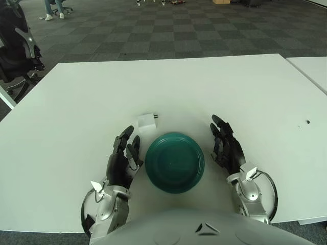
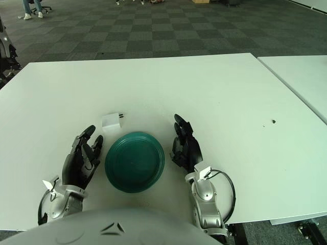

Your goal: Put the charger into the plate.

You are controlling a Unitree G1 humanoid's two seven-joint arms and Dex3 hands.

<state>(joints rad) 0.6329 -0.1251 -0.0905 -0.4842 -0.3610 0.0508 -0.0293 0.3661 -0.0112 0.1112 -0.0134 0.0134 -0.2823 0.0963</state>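
A small white charger [image 1: 147, 121] lies on the white table just beyond the far left rim of a dark green plate [image 1: 174, 162]; it also shows in the right eye view [image 2: 111, 121]. The plate holds nothing. My left hand [image 1: 124, 155] hovers over the table just left of the plate, fingers spread and empty, a short way nearer than the charger. My right hand [image 1: 226, 145] hovers just right of the plate, fingers extended and empty.
The white table [image 1: 102, 92] stretches far ahead and to both sides. A second white table [image 1: 311, 69] adjoins at the right. A small dark speck [image 1: 307, 122] lies at the right. An office chair [image 1: 15, 51] stands off the far left corner.
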